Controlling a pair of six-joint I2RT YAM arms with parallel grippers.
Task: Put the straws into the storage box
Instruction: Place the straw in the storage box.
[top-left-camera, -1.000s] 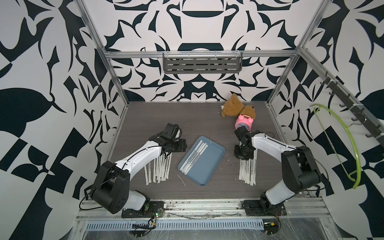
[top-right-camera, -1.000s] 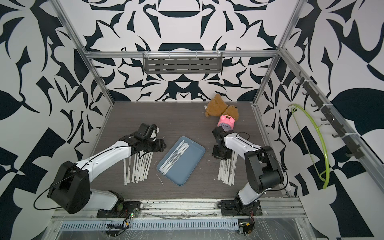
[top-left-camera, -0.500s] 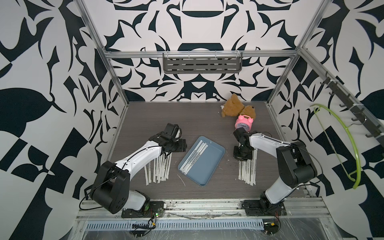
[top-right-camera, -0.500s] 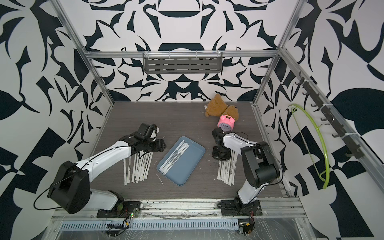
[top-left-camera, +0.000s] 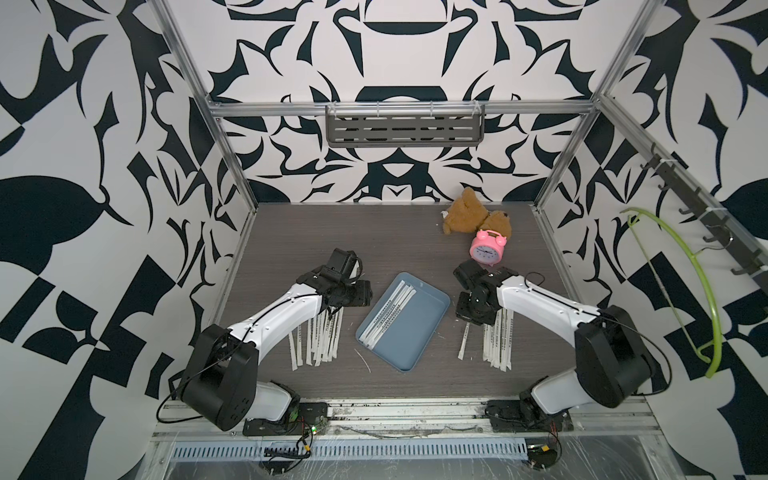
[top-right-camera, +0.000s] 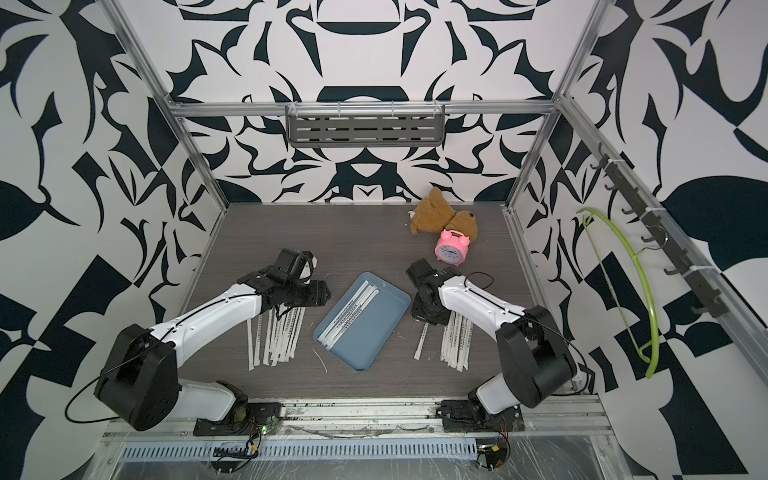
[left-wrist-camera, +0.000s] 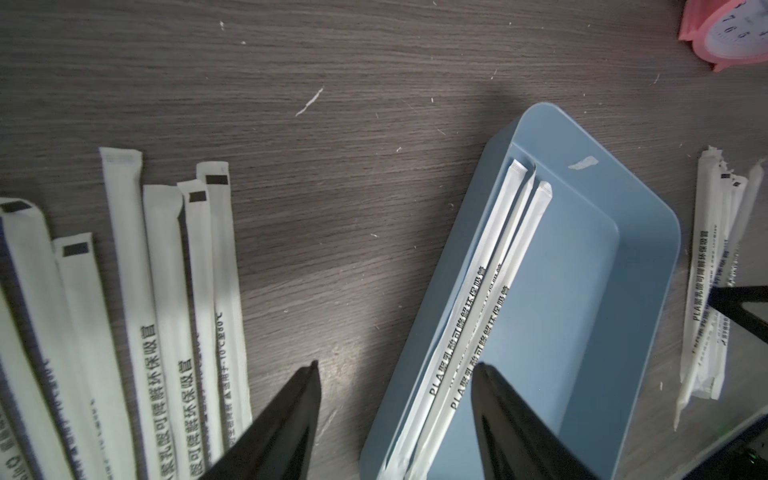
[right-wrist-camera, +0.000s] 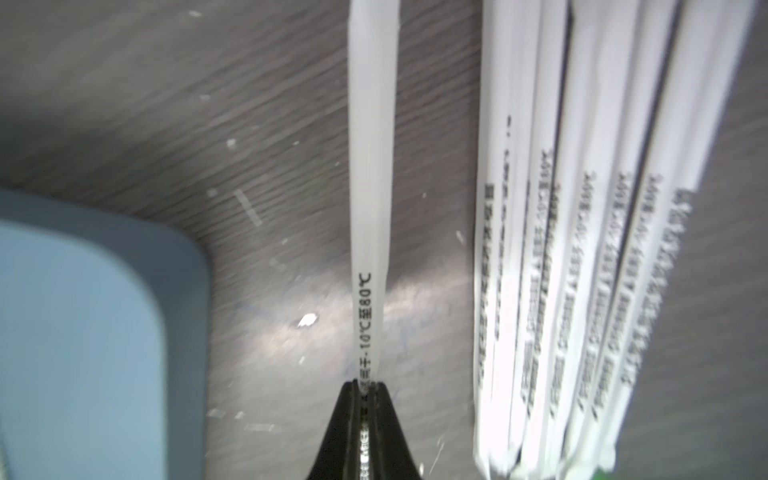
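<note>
1. Dark wood-grain table (top-left-camera: 395, 386) carries everything. The two arm bases stand at its near edge, one left and one right.
2. Just beyond on the left, the left pile of straws (top-left-camera: 318, 340) lies fanned on the table. The sticks run near to far, and their far ends are under the left arm.
3. A thin bent white sliver (top-left-camera: 362, 359) lies between that pile and the near corner of the storage box (top-left-camera: 415, 328).
4. On the right, the right pile of straws (top-left-camera: 498, 336) lies bunched, its far ends hidden by the right arm.
5. A single straw (top-left-camera: 464, 343) lies between the right pile and the box, apart from both.
6. The right gripper (right-wrist-camera: 365, 388) is clenched near the middle of that single straw, its black tips pinching the paper wrapper. It cannot be told whether the straw is off the table.
7. The storage box sits mid-table, turned at an angle. A few boxed straws (top-left-camera: 388, 311) lie along its left wall, and the rest of its floor is bare.
8. The left gripper (left-wrist-camera: 395, 370) is released, with its jaws wide apart and nothing between them. It hangs over the box's left rim, one finger above the table and the other above the boxed straws.
9. Farther back on the right stands a pink alarm clock (top-left-camera: 486, 248), and a brown teddy bear (top-left-camera: 465, 212) touches it from behind.
10. A grey slotted shelf (top-left-camera: 405, 131) hangs on the far wall, and a green hanger (top-left-camera: 681, 286) hangs on the right wall.
</note>
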